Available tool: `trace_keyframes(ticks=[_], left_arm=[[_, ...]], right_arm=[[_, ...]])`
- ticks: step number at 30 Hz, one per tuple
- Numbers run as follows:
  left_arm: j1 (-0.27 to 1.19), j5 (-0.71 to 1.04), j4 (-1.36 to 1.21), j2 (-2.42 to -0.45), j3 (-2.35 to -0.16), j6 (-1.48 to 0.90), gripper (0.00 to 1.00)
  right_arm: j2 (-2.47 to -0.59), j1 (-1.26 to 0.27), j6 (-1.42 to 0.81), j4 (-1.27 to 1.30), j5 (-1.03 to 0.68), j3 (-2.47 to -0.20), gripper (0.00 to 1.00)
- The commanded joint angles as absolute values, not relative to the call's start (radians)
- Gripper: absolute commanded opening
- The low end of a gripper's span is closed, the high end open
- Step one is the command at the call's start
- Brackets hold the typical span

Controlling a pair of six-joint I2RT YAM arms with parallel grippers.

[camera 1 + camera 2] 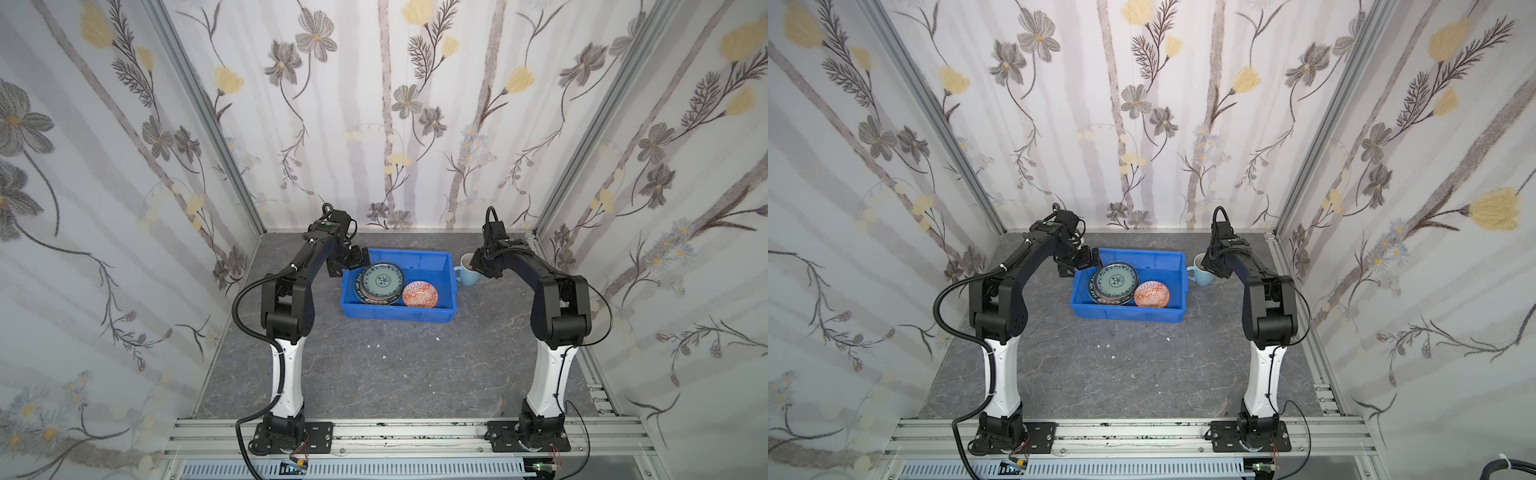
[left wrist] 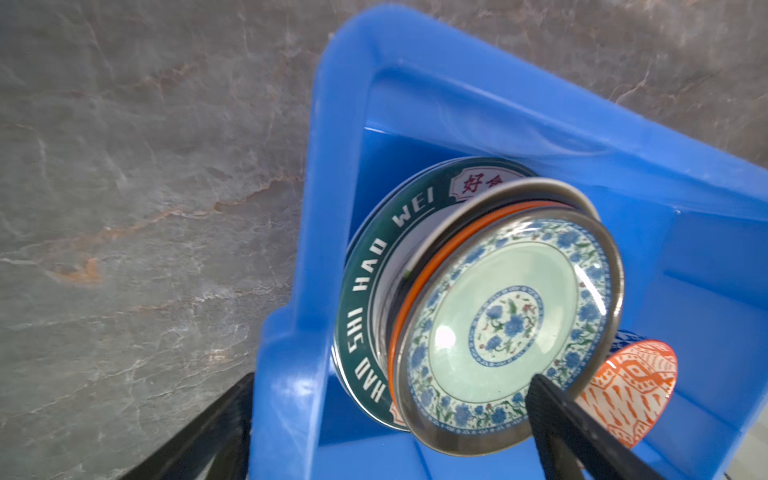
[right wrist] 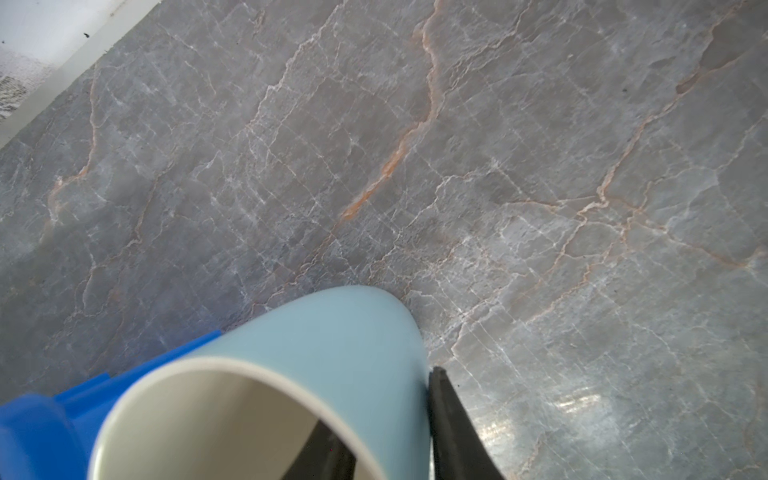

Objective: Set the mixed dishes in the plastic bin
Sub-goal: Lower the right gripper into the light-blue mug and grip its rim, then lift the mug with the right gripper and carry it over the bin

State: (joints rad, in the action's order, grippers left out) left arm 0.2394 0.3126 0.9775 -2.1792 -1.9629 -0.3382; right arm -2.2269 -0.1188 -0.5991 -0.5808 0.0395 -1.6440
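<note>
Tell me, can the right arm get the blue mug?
Probably yes. The right gripper straddles the wall of the mug, one finger inside and one outside, with nothing else in the way. The mug stands upright just outside the bin.

Inside blue plastic bin [image 1: 1129, 314]: plate stack [image 1: 1100, 299], teal patterned plate [image 1: 1115, 282] uppermost, orange-patterned bowl [image 1: 1151, 295] alongside. Just outside right wall: pale blue mug [image 1: 1202, 277].

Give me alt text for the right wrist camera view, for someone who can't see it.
A pale blue mug with a cream inside fills the foreground, the right gripper straddling its wall, one finger inside and one outside. Gray veined tabletop spreads beyond, and a corner of the blue bin shows beside the mug.
</note>
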Motion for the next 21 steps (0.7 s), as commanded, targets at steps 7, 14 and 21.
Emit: trace_keyframes(ticks=[7,14,21], left_arm=[[0.246,0.314,0.946,-2.107,-1.888,-0.362,1.00],[0.245,0.339,0.902,-2.061,-1.820,-0.386,1.00],[0.233,0.303,0.919,-2.028,-1.797,-0.362,1.00]], right_arm=[[-2.236,-0.111,-0.553,-0.611,0.017,-1.667,0.15],[-2.230,-0.109,-0.541,-0.627,0.023,-1.674,0.11],[-2.208,-0.110,-0.536,-0.632,0.027,-1.671,0.10]])
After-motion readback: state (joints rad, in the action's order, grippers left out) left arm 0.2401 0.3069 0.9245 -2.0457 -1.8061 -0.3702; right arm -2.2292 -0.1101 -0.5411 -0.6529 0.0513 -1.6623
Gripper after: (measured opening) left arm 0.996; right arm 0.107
